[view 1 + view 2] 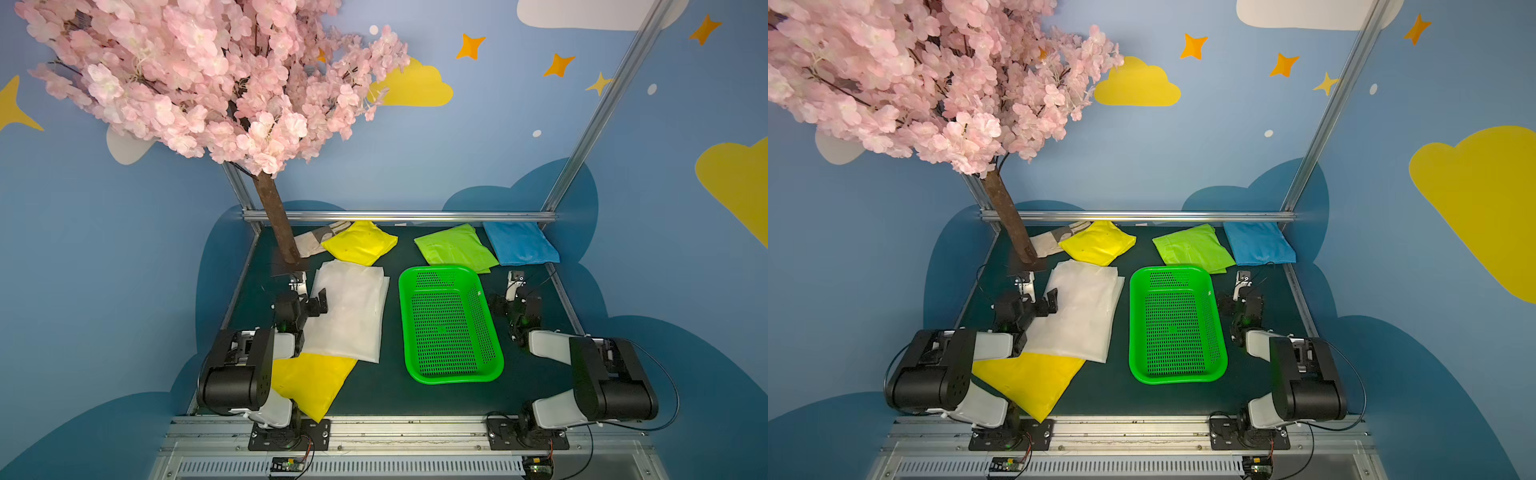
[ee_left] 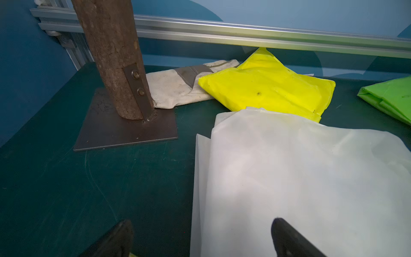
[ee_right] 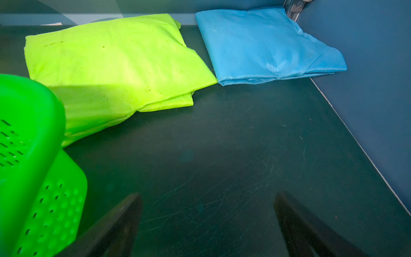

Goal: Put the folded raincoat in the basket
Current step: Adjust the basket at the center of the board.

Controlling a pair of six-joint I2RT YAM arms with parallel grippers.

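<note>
The bright green basket (image 1: 453,379) (image 1: 1177,379) stands empty at mid-table, and its corner shows in the right wrist view (image 3: 26,124). Left of it lies a white translucent folded raincoat (image 1: 349,320) (image 1: 1077,316) (image 2: 300,178). My left gripper (image 1: 314,305) (image 1: 1044,305) (image 2: 201,222) hovers open over that raincoat's left edge, one finger above the fabric and one above the mat. My right gripper (image 1: 513,301) (image 1: 1241,301) (image 3: 206,200) is open over bare mat, right of the basket, holding nothing.
More folded raincoats lie around: yellow (image 1: 360,243) at the back, lime green (image 1: 455,247) (image 3: 115,62), blue (image 1: 519,243) (image 3: 262,44), and another yellow (image 1: 309,384) under the white one's near end. A tree trunk (image 1: 278,224) on a metal plate (image 2: 126,129) stands back left, beside a white cloth (image 2: 178,89).
</note>
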